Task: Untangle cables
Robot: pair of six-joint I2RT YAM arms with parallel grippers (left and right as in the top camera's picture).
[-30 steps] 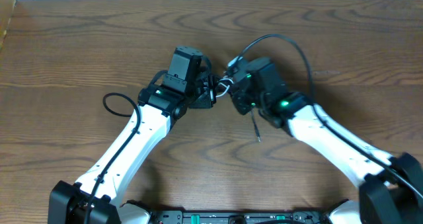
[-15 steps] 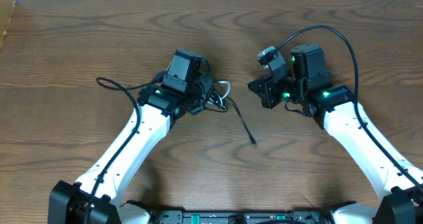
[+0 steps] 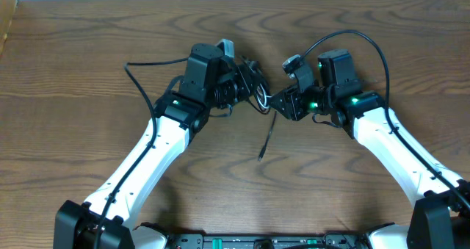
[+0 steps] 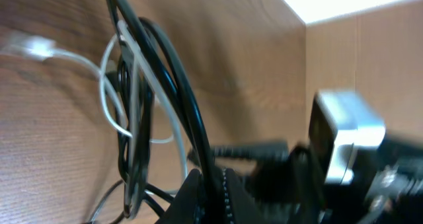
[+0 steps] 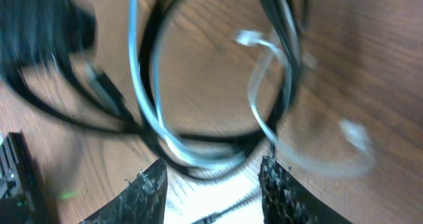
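The brown wood-grain desk (image 3: 88, 29) carried the two white arms, which met just beyond its middle. The left gripper (image 4: 210, 187) had its black fingers pinched together on the thin black cord (image 4: 173, 78), which rose from between them. The right gripper (image 5: 213, 171) stood partly open with nothing held, its fingers flanking the near edge of the coil. The cables formed a small tangled coil (image 3: 258, 95) between the two grippers, with one loose black tail (image 3: 264, 140) trailing towards the near side. The thin white cord (image 5: 137, 85) threaded through the black loop, and its small pale plug (image 4: 30, 47) hung near the grippers.

The step in hand looked like taking a second hold so the cords could be drawn apart. Done well, the right gripper would close on the white cord alone, close to where it crossed the black loop, never on both strands. A slow pull to the right against a firm left hold seemed best, with the plug watched so it did not snag. The right wrist view was blurred, so which strand lay between the fingers could not be told.
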